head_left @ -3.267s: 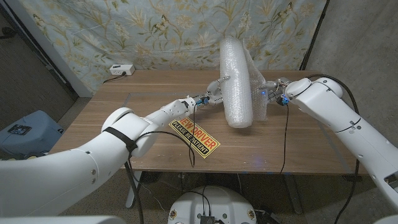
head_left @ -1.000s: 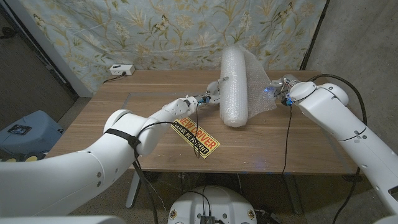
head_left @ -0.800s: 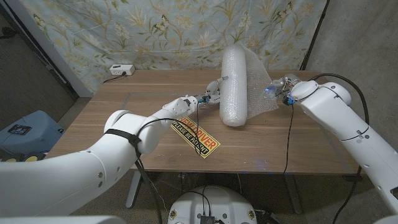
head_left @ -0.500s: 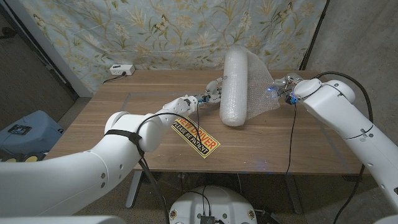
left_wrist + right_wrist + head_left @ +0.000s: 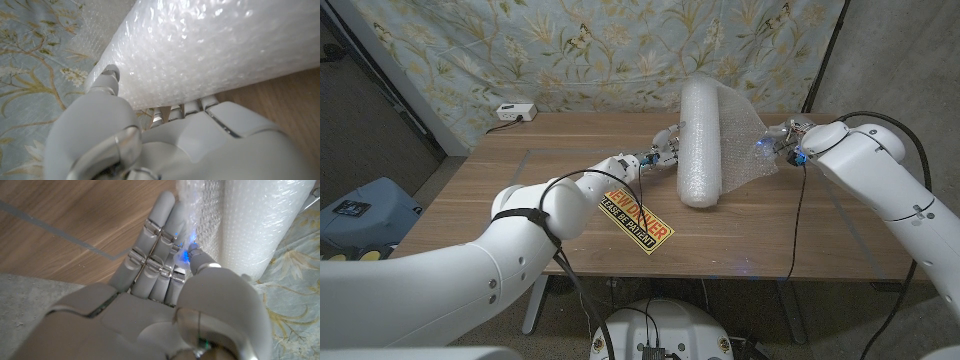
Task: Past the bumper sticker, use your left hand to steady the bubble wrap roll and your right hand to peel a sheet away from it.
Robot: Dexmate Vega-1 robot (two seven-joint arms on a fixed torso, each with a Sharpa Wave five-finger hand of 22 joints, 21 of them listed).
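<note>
Your head view: high vantage, looks down over both arms at wooden table, floral curtain behind. Left arm enters from lower left, right arm from lower right; whole tabletop fits in frame.

Your left wrist view: very close, looks along palm of left hand straight onto bubble wrap roll; curtain beyond.

Your right wrist view: close, looks along palm of right hand toward loose sheet, table wood alongside.

Shared across all three: roll, curtain, table wood.

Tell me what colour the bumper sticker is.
Yellow with black and red lettering; the bumper sticker shows best in the head view.
</note>
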